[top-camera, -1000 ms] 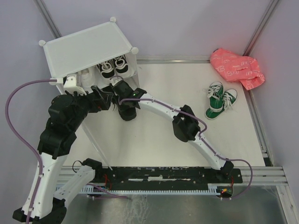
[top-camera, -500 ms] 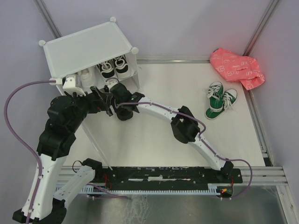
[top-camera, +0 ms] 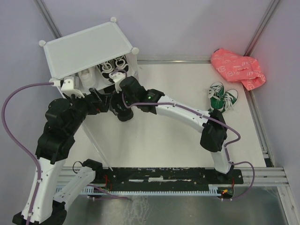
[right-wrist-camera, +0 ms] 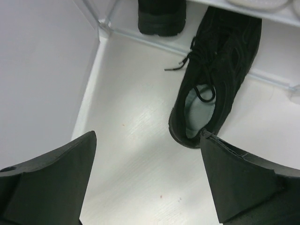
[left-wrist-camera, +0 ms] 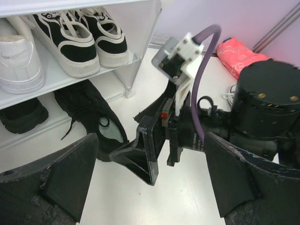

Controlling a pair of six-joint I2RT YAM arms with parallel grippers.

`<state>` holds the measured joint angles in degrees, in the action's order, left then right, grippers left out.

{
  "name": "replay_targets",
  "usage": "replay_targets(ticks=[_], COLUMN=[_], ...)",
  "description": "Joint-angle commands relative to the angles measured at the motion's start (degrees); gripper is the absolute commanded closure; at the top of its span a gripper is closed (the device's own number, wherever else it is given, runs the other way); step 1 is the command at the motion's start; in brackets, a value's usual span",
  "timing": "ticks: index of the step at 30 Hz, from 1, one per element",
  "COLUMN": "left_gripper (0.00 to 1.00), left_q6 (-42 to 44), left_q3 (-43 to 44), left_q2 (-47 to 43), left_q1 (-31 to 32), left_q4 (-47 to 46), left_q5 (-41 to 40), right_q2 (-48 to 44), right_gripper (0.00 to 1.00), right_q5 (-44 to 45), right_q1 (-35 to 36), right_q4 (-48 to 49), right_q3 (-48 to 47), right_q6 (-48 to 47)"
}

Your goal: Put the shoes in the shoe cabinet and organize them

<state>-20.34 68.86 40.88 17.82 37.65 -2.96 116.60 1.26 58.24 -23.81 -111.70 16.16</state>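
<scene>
White tabletop, pale lilac walls all round, and the shoe cabinet (top-camera: 86, 49) sits at the far left, a boxy white translucent cube with round knobs at its corners and its open front facing your arms. On the upper shelf you've got the black sneakers with white soles (left-wrist-camera: 77, 35) side by side, heels to the front, with a white sneaker (left-wrist-camera: 18, 65) just beside them. Below, a plain black shoe (right-wrist-camera: 215, 70) lies with its laces loose, toe under the shelf and heel out on the table. A second black shoe (right-wrist-camera: 161, 16) sits deeper in, cut off by the top edge of the right wrist view. The green canvas sneakers (top-camera: 221, 98) are well apart on the right, near a crumpled pink bag (top-camera: 239, 68). Your right gripper (right-wrist-camera: 147, 136) hovers near that black shoe's heel, fingers spread wide with nothing between them. The left gripper (left-wrist-camera: 150, 150) is spread wide too and empty, just beside the right one. From above, both arms hide the lower compartment.
</scene>
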Motion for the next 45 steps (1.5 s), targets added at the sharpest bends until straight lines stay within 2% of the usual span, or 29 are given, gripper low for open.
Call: replay_targets(ticks=[1, 8, 19, 25, 28, 29, 31, 34, 37, 45], left_gripper=[0.01, 0.01, 0.01, 0.01, 0.01, 0.01, 0.00, 0.00, 0.00, 0.00], left_q6=[1.4, 1.7, 2.1, 2.2, 2.2, 2.2, 2.1, 2.0, 1.9, 2.2], left_q3=[0.8, 1.2, 1.8, 2.0, 1.9, 1.9, 1.9, 2.0, 2.1, 2.2], left_q2=[-0.8, 0.5, 2.9, 3.8, 3.8, 3.9, 4.1, 4.3, 4.2, 4.1], left_q1=[0.2, 0.2, 0.2, 0.2, 0.2, 0.2, 0.2, 0.2, 0.2, 0.2], left_q4=[-0.8, -0.7, -0.4, 0.2, 0.2, 0.2, 0.2, 0.2, 0.2, 0.5], left_q5=[-1.1, -1.2, -1.0, -1.4, -1.6, -1.5, -1.3, -0.9, -0.9, -1.0], right_q2=[1.0, 4.8, 10.2, 13.2, 13.0, 12.9, 12.3, 10.9, 9.5, 17.0], right_gripper=[0.01, 0.01, 0.04, 0.09, 0.24, 0.34, 0.63, 0.86, 0.94, 0.95], right_q5=[3.6, 5.4, 9.1, 11.5, 11.5, 11.6, 11.5, 11.6, 12.1, 8.5], right_q1=[0.1, 0.3, 0.0, -1.2, -1.4, -1.4, -1.4, -1.4, -1.5, -1.3], right_q4=[-3.0, 3.3, 21.0, 22.9, 24.5, 25.2, 26.0, 26.7, 25.1, 10.1], right_q3=[5.5, 10.7, 14.1, 13.0, 13.9, 14.2, 14.6, 14.5, 12.1, -7.1], right_q6=[-1.0, -4.7, -8.3, -6.3, -6.9, -7.7, -9.3, -10.6, -9.9, -6.6])
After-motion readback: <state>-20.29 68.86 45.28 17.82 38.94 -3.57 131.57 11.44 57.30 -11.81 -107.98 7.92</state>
